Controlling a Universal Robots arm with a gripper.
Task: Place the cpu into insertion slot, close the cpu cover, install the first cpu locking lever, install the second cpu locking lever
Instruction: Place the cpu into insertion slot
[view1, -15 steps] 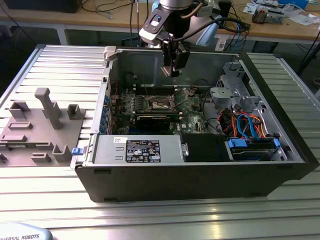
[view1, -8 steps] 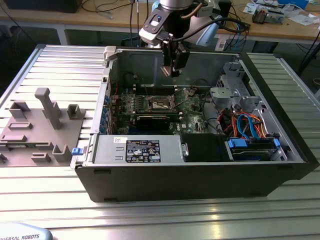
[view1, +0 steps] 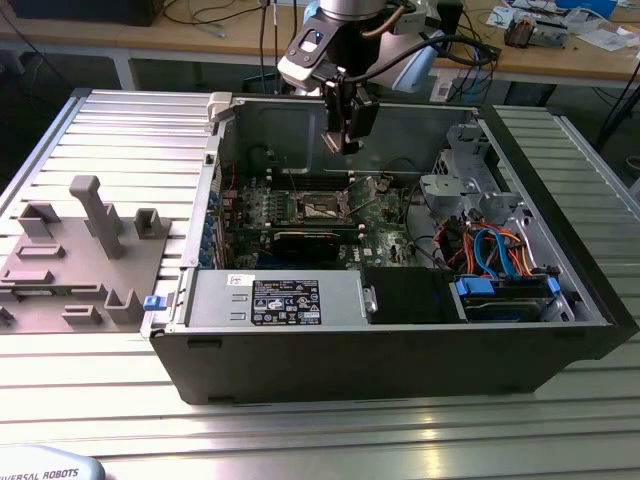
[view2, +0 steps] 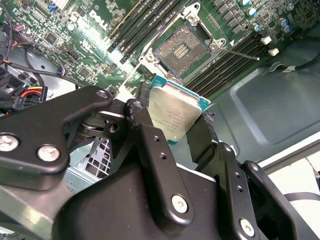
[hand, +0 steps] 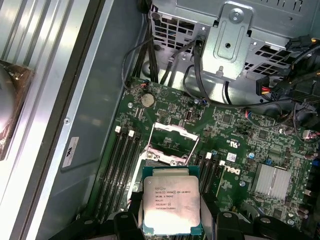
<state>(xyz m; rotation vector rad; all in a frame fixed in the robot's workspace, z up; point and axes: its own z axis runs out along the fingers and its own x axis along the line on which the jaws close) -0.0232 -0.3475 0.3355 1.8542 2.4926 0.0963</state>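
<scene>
We see the gripper (view2: 171, 115) clamped on the cpu (view2: 177, 107), one black finger (view2: 142, 127) pressed to each of two opposite edges. The chip's silver top shows in both wrist views. The chip sits between the fingertips and reaches out a little past them, its green border showing at the free end.

In the second wrist view the insertion slot (view2: 181, 50) lies beyond the chip, apart from it, with its dark contact field bare. A thin metal rod (view2: 240, 53) juts from one corner of the slot across the memory slots (view2: 227, 67). The chip is tilted against the green motherboard (view1: 385, 232) and touches nothing but the fingers.

In the exterior view the gripper hangs inside the open computer case (view1: 400, 350), well above the board, with the slot at about 6 o'clock from it. The silver drive cage (view1: 460, 175) stands at 3 o'clock from the slot. The case rests on the ribbed tabletop (view1: 300, 430), and a grey fixture (view1: 90, 250) lies at 9 o'clock from the case.
</scene>
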